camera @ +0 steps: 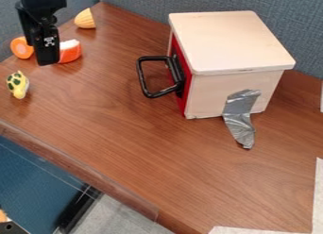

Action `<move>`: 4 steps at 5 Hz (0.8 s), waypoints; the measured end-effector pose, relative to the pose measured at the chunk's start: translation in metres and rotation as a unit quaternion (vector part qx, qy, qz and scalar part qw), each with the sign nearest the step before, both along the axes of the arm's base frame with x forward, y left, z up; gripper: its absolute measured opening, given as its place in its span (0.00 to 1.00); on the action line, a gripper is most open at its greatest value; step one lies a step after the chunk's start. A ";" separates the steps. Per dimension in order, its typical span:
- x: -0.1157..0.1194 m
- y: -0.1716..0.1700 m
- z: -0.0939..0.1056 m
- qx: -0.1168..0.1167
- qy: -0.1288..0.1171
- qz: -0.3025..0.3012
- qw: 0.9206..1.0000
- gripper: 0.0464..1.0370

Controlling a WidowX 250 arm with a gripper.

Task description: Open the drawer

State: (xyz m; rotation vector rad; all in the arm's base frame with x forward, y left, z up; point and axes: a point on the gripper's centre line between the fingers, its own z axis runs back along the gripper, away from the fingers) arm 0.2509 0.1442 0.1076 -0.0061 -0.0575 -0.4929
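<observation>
Drawer (pixel 186 97): red front set in the pale box (pixel 230 42), which stands on the table (pixel 132 138); it looks shut, its face about flush with the box.
Handle (pixel 142 78): black loop standing out from the red front toward the view's left, nothing touching it.
Tool (pixel 48 62): at the upper left, pointing down, well apart from the handle; I cannot tell whether it is released, clenched or grasping something.
Toys by the tool: a red-and-white piece (pixel 71 51) partly behind it, perhaps only overlapping in this view; an orange round (pixel 22 47) just beside.
Tape (pixel 240 116): grey strip from the box's side down to the table, probably an anchor against the pull.
Step in hand: the approach, by my judgement; the pull is not begun.
Next move: bring the tool across to the loop, lower it so it can grip or hook the bar, then draw straight away from the red front; a skewed pull could bind the drawer.
</observation>
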 end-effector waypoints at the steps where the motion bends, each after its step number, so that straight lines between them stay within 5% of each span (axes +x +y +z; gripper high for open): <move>1: -0.001 -0.001 -0.007 -0.007 0.011 0.006 1.000 0.96; 3: 0.018 -0.023 -0.022 -0.002 -0.009 0.095 0.995 0.96; 4: 0.035 -0.037 -0.023 -0.008 -0.045 0.168 0.985 0.96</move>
